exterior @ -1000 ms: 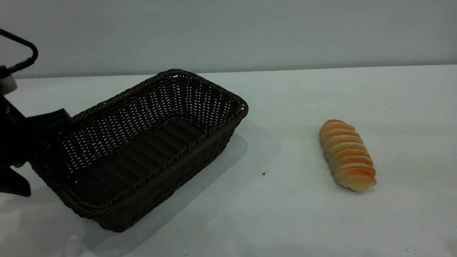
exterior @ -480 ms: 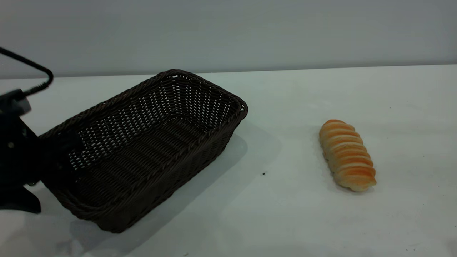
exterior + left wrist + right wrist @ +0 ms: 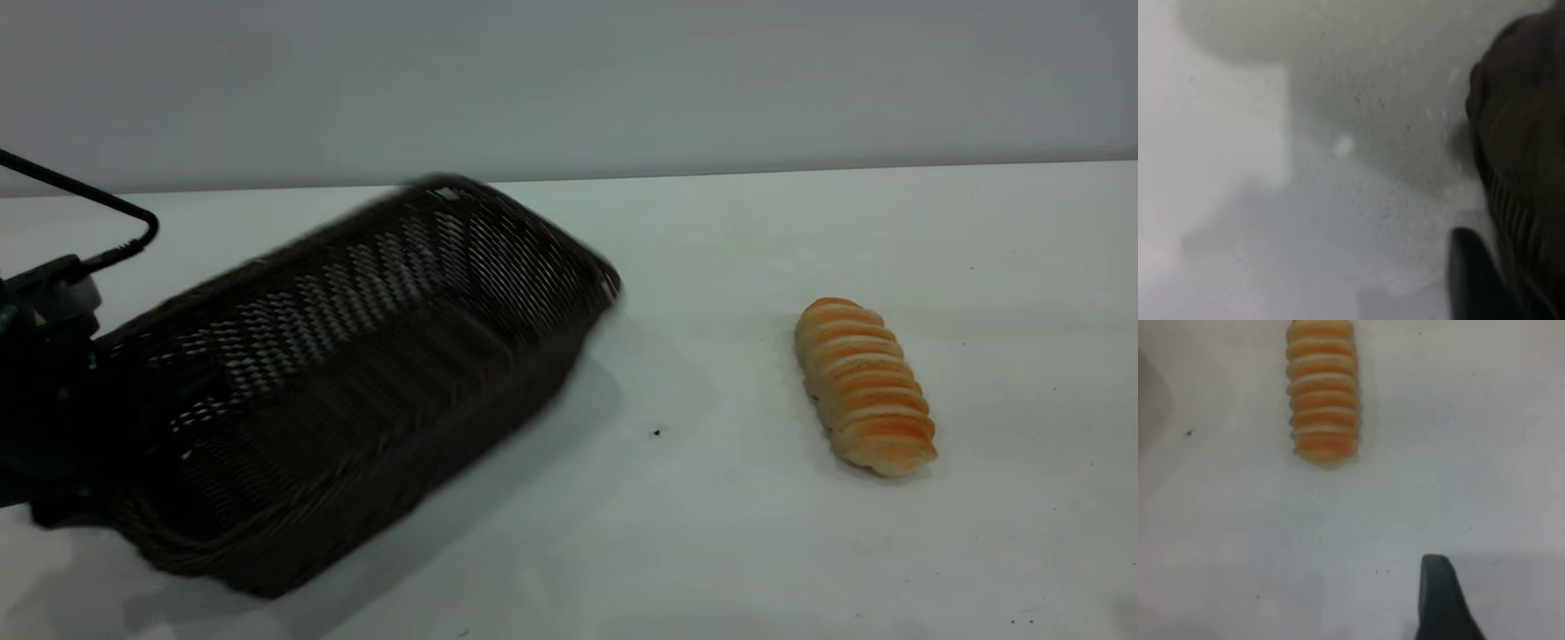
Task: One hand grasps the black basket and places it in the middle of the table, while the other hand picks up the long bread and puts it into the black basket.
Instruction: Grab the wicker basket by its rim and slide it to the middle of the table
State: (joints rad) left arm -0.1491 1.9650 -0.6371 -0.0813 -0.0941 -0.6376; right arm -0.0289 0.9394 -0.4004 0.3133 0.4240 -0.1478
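Observation:
The black basket (image 3: 356,356) lies at the left of the white table (image 3: 711,498), blurred with motion. My left gripper (image 3: 102,396) is at the basket's left end, shut on its rim. In the left wrist view one finger (image 3: 1471,280) lies against the outside of the basket wall (image 3: 1525,133); the other is hidden. The long bread (image 3: 864,387) lies alone on the table at the right. In the right wrist view the bread (image 3: 1323,393) lies ahead of my right gripper (image 3: 1491,613), which is open, empty and apart from it. Only one finger (image 3: 1441,600) shows.
A black cable (image 3: 98,204) loops above the left arm. A small dark speck (image 3: 657,432) marks the table between basket and bread. The table's far edge meets a grey wall (image 3: 622,80).
The left arm has moved right and down at the basket's left end. The basket now blurs and shifts, its near corner slightly lower and leftward. The bread has not moved.

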